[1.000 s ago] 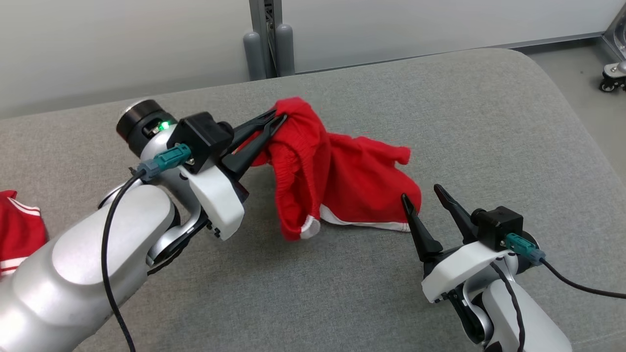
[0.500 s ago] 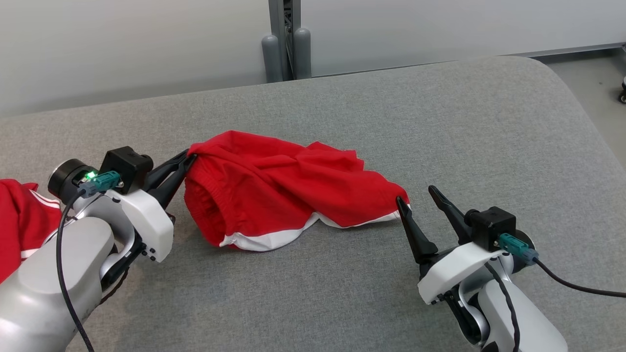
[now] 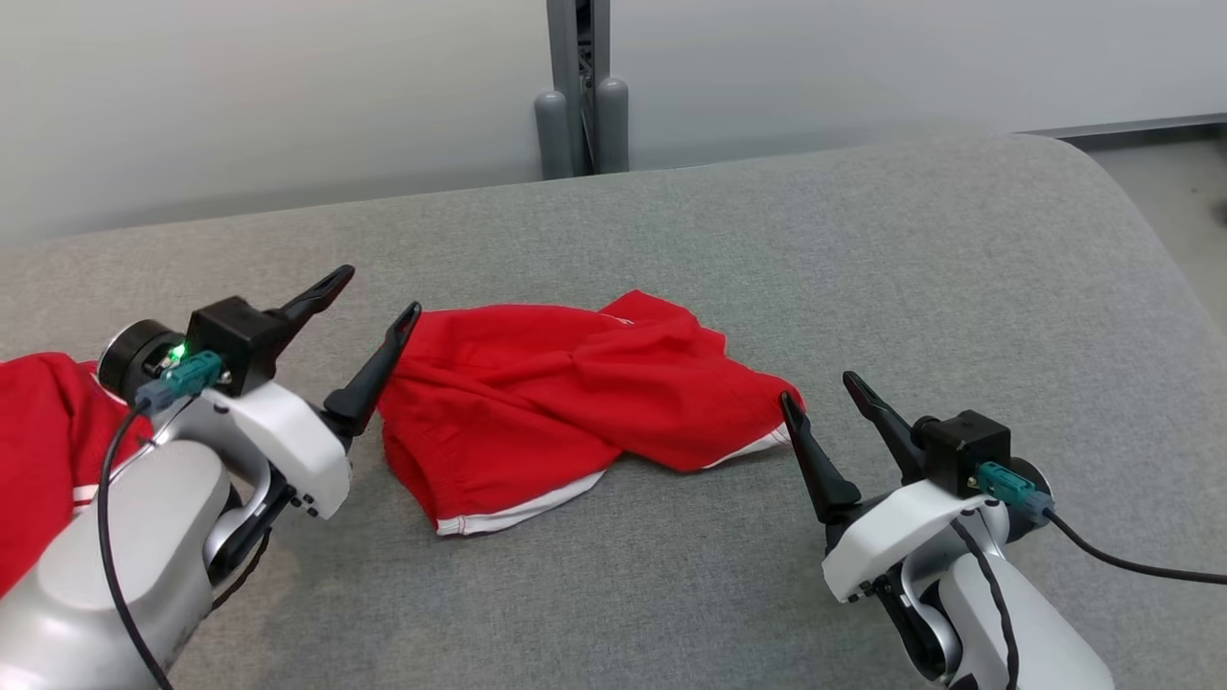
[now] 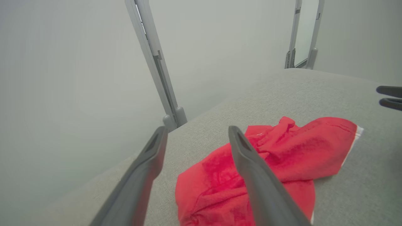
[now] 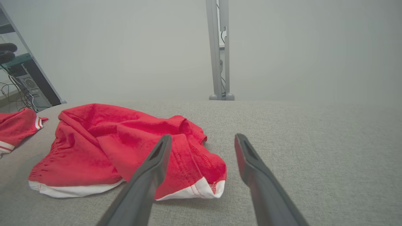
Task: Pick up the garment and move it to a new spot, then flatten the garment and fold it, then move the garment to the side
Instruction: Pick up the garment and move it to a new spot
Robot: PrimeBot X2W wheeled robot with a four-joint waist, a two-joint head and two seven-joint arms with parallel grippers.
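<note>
At the near edge of a grey padded table, two robot arms reach forward. The left gripper stands with its dark fingers spread wide and holds nothing. The right gripper is also spread and empty.

Between them, in the middle of the table, lies a pair of red shorts, loose and touched by neither pincer as far as can be seen. One left finger ends just beside the left edge of the cloth. One right finger ends at its right corner, though the view is too flat to tell whether it touches.

The fabric looks light, thin and limp. It should sag and bunch when lifted, and a single layer may slip out of a shallow pinch. The firmer holds are probably the gathered band at the left end and the stitched white hem at the right corner. Taking both ends would let the arms pull it taut.

The shorts are bright red with a white band along the hems. They lie crumpled, one part folded over another, with a twist near the middle.

A second red garment with white stripes sits at the far left. Beyond the table stand a grey metal post and a plain pale wall.
</note>
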